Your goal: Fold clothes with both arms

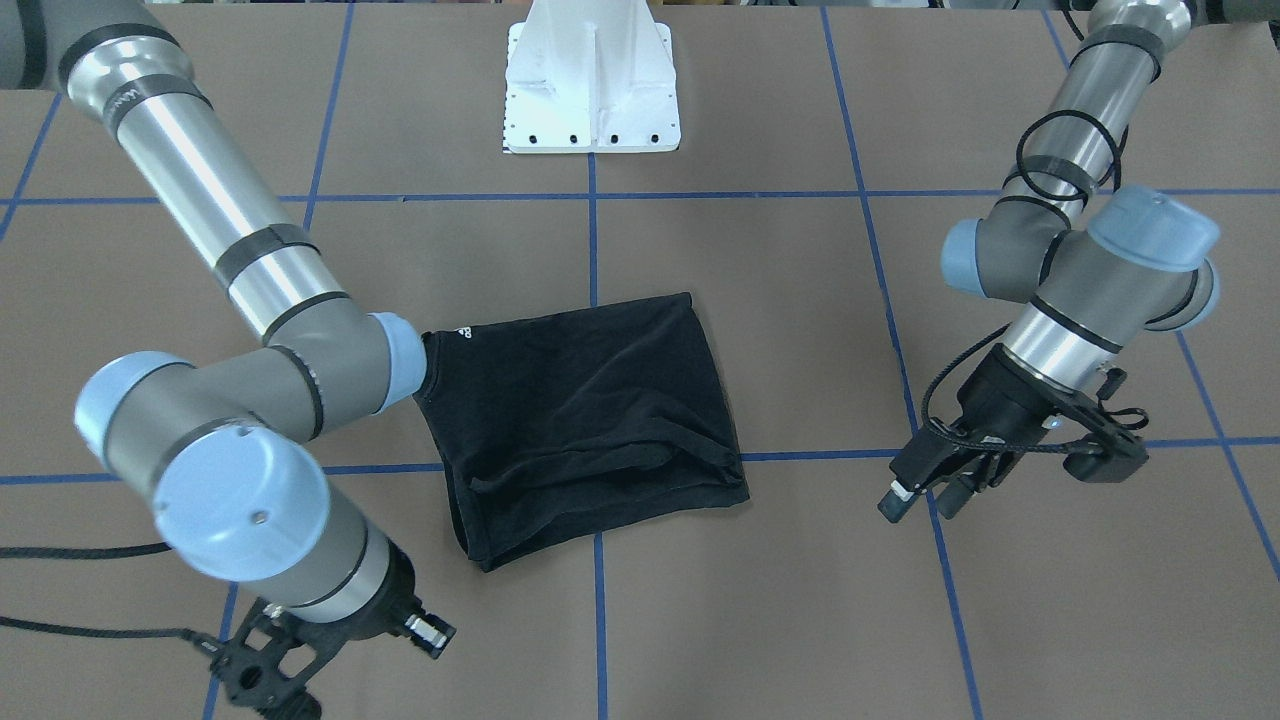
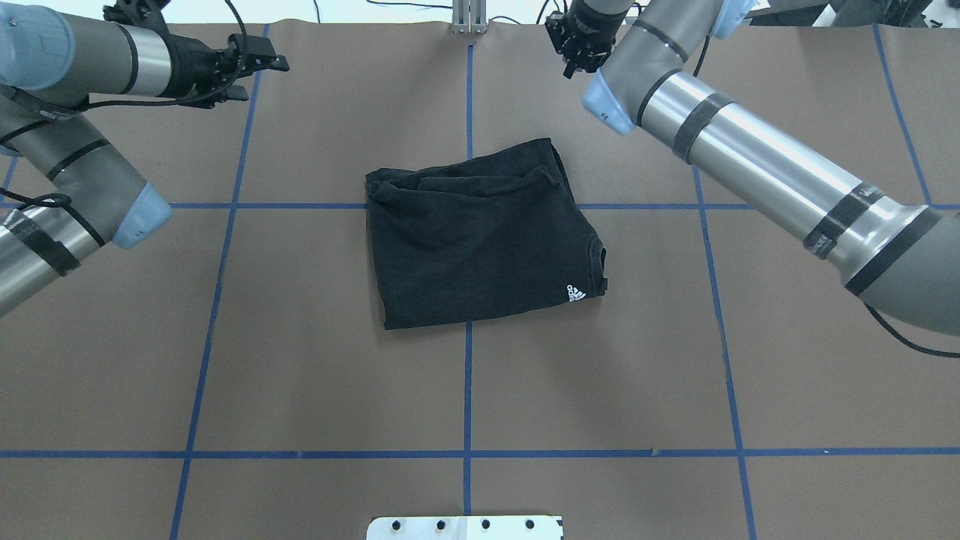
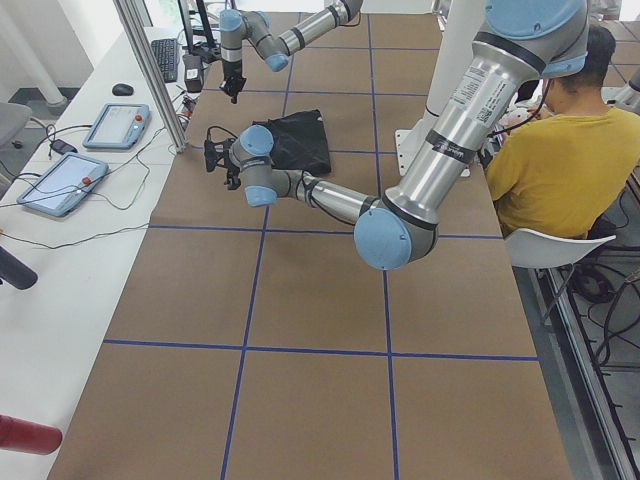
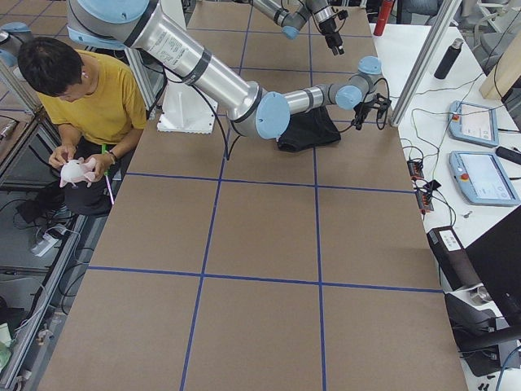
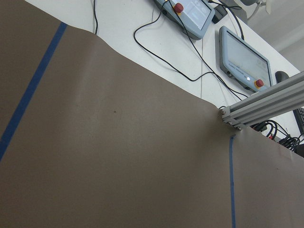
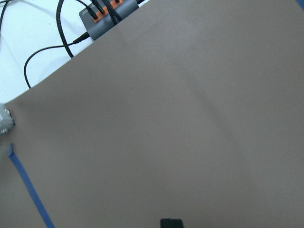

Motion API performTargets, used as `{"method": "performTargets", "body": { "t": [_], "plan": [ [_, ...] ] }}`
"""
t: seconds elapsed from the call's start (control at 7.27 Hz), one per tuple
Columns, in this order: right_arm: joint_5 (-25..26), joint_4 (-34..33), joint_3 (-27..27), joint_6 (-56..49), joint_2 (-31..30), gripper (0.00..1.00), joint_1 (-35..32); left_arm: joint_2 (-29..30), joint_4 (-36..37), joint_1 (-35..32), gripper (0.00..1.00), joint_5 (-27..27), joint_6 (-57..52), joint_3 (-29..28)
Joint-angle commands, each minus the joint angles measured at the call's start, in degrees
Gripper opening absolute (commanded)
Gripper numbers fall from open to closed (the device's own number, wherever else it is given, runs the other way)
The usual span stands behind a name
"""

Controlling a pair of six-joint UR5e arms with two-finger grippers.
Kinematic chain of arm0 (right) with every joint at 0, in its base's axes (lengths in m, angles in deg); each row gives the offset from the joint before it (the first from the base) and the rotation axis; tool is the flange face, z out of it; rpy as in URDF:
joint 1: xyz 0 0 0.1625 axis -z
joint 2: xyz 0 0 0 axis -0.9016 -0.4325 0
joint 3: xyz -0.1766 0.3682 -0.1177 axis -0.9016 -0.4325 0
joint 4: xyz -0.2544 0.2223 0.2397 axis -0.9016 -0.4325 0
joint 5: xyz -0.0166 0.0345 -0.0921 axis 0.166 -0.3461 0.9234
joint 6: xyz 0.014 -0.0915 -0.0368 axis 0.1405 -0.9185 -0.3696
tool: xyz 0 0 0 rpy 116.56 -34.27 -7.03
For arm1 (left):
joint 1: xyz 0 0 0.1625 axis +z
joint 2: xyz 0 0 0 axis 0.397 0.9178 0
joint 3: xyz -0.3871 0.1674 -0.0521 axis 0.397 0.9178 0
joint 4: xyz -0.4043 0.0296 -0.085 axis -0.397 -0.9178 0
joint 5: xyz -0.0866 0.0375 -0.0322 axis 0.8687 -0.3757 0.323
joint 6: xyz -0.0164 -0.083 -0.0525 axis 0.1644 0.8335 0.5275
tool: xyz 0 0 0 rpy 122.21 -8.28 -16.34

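The black T-shirt (image 2: 480, 240) lies folded into a rough rectangle at the table's middle, also seen in the front view (image 1: 585, 420). Only a small white logo (image 2: 575, 292) shows near one corner; any larger print is hidden in the folds. My left gripper (image 1: 925, 500) hangs above bare table well off the shirt, fingers apart and empty. My right gripper (image 2: 571, 56) is near the far table edge, away from the shirt. Its fingertips (image 6: 171, 223) look closed together with nothing between them.
The white pedestal base (image 1: 592, 90) stands at the robot's side of the table. Blue tape lines grid the brown table (image 2: 315, 360). A person in yellow (image 4: 89, 90) sits beside the base. Control tablets (image 3: 115, 125) and an aluminium post (image 5: 266, 107) are past the far edge.
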State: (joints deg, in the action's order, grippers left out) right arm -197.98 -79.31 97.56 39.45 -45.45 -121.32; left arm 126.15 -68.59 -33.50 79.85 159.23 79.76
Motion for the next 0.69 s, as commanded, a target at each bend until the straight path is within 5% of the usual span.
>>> {"method": "performTargets", "body": {
  "t": [0.0,0.55],
  "plan": [
    [-2.44,0.05,3.36,-7.28,-6.18,0.0,-5.53,-6.3,-0.04,-3.3,1.0,2.37,-11.78,2.43],
    [-6.57,0.14,19.7,-38.01,-30.96,0.0,-19.84,-16.78,0.57,-16.56,1.0,10.8,-44.13,2.88]
  ]
}}
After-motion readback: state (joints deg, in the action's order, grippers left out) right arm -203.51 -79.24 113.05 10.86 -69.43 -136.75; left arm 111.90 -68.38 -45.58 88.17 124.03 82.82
